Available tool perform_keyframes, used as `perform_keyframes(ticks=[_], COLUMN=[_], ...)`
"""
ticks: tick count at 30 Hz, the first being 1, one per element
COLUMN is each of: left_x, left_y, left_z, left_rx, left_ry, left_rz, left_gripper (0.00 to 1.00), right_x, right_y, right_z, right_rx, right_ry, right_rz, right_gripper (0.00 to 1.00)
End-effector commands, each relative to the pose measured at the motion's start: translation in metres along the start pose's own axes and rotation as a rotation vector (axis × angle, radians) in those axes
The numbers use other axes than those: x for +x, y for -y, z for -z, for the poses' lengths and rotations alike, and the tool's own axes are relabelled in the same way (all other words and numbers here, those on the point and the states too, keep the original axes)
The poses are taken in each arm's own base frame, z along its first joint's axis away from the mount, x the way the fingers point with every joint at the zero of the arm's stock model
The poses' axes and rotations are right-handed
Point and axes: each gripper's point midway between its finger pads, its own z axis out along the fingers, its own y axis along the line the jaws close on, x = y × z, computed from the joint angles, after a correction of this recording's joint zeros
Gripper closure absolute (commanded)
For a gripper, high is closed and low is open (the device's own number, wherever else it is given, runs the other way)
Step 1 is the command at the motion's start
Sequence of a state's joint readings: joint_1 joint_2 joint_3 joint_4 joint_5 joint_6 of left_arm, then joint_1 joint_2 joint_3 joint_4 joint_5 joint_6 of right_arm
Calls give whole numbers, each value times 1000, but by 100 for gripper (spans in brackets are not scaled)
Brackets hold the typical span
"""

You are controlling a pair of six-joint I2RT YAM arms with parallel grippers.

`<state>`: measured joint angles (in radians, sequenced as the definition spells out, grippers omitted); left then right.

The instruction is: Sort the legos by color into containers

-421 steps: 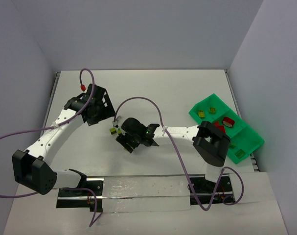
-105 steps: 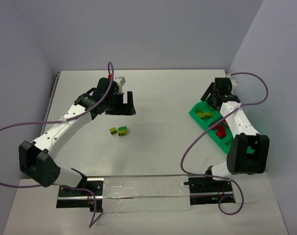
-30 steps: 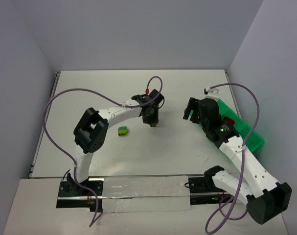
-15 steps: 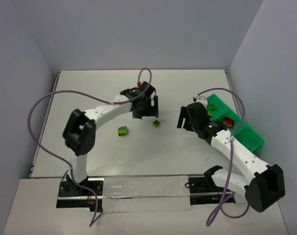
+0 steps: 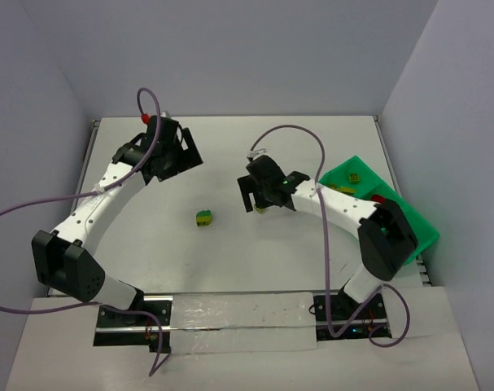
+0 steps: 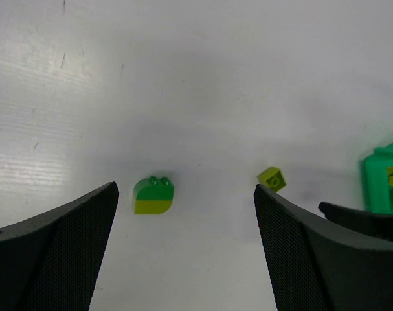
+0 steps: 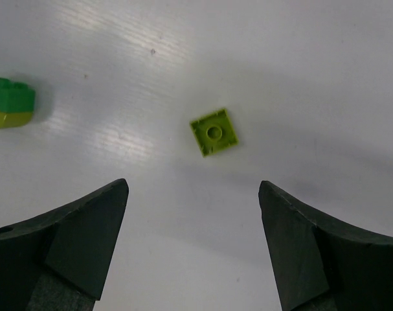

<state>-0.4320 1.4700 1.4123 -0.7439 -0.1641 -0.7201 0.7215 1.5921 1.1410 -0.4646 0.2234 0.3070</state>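
A small yellow-green brick (image 5: pixel 261 209) lies flat on the white table, also seen in the right wrist view (image 7: pixel 213 132) and the left wrist view (image 6: pixel 272 178). My right gripper (image 5: pixel 267 198) hovers over it, open and empty (image 7: pixel 193 184). A dark green over yellow-green stacked brick (image 5: pixel 203 217) lies to its left (image 6: pixel 153 196), at the left edge of the right wrist view (image 7: pixel 10 102). My left gripper (image 5: pixel 180 159) is open and empty at the far left, well above the table (image 6: pixel 186 188). The green tray (image 5: pixel 409 224) at the right holds yellow-green and red bricks.
The right arm stretches across from the tray side to the middle of the table. The tray's corner (image 6: pixel 382 181) shows at the right edge of the left wrist view. Walls close in the table at the back and right.
My left gripper has pulled back from the middle to the far left. My right gripper has moved left and now sits over the small yellow-green brick. Both loose bricks stayed put.
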Motion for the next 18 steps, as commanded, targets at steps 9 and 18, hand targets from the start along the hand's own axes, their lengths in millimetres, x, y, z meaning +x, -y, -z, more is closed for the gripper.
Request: perform_keyframes(ticks=[9, 18], left_x=[15, 18], left_y=[-16, -18], left_z=[-3, -5], left_rx=[-25, -24], left_ry=[-43, -51], left_rz=[-17, -13], left_gripper=[8, 8], right_x=[10, 22], right_y=[5, 4], right_z=[-50, -72], right_rx=[-9, -46], right_ry=[-157, -192], right_rz=[149, 103], right_gripper=[13, 29])
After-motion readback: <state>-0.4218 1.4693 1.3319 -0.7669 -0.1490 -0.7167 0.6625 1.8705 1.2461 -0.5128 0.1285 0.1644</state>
